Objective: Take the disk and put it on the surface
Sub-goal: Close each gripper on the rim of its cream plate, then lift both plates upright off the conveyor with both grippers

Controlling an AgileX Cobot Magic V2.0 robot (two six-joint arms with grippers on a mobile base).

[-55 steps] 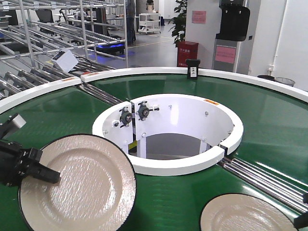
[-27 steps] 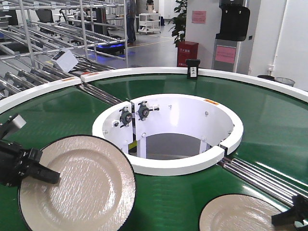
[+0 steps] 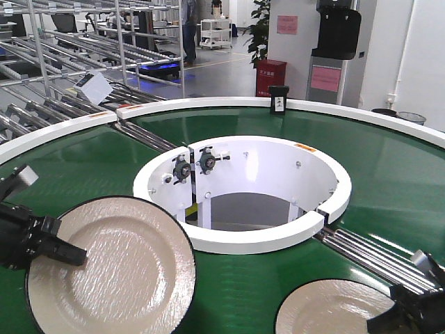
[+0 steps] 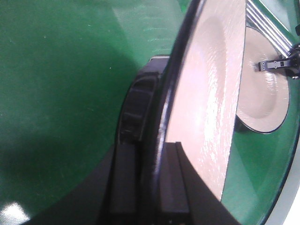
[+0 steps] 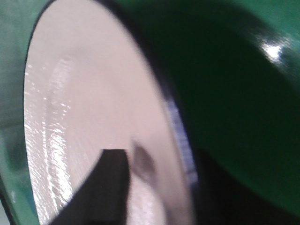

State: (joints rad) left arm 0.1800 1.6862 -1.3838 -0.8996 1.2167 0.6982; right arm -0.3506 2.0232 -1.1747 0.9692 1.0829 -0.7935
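Front-facing view, lower left: left gripper (image 3: pixel 73 256) clamped on the left rim of the big cream disk (image 3: pixel 122 271), which is over the green conveyor belt (image 3: pixel 389 174) | lower right corner: right gripper (image 3: pixel 389 321) at the edge of the second disk (image 3: pixel 327 313) | right wrist view: one finger over that plate, can't tell if it's pinching

I see the large cream black-rimmed disk (image 3: pixel 122 275) as glossy, finely ridged glazed ceramic, the green ring-shaped conveyor belt (image 3: pixel 393 177) as smooth with a faint sheen, and the steel rollers (image 3: pixel 368 255) as bright bare metal.
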